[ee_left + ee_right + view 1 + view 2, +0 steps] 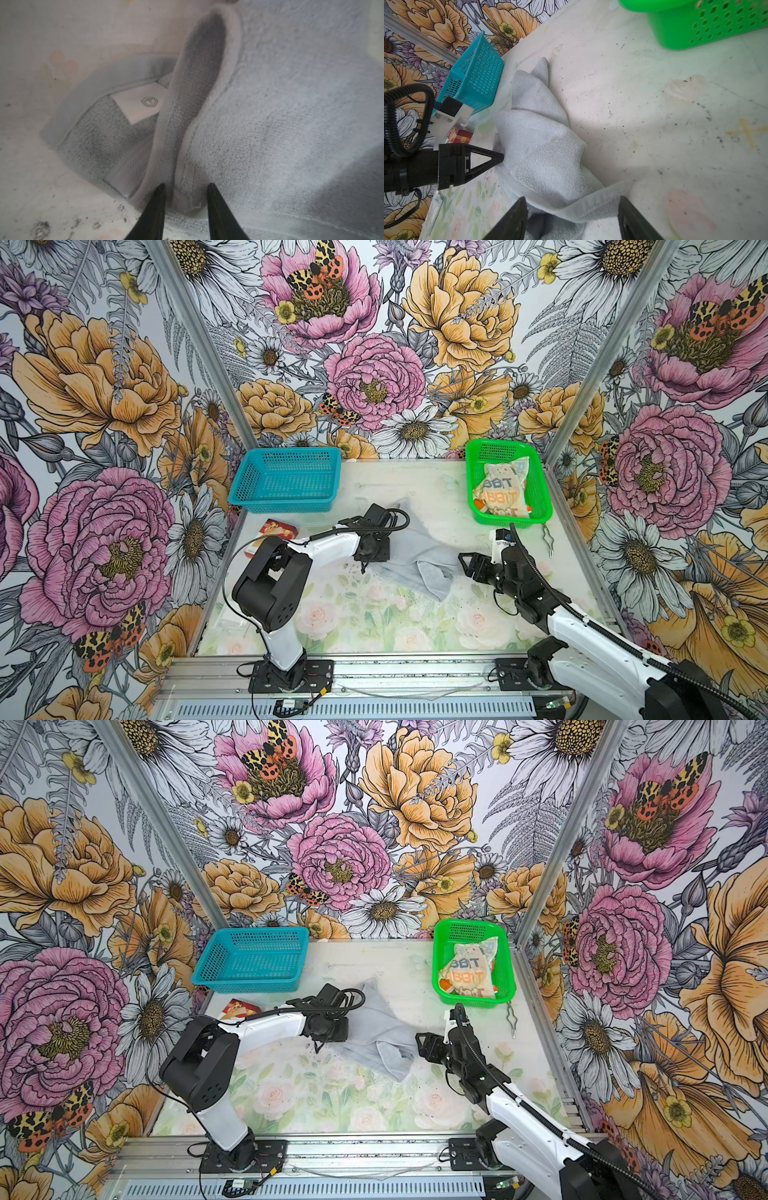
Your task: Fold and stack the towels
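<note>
Risk: the grey towel (419, 560) is bunched in layers, so a pull may drag the whole heap or lose the hem.
Left end effector (186, 187): narrowly parted astride a raised hem fold; firm grip cannot be told.
Right end effector (572, 198): wide apart, hem between its jaws, nothing held.
Grey towel: crumpled mid-worktop (436, 497), between both arms.
</note>
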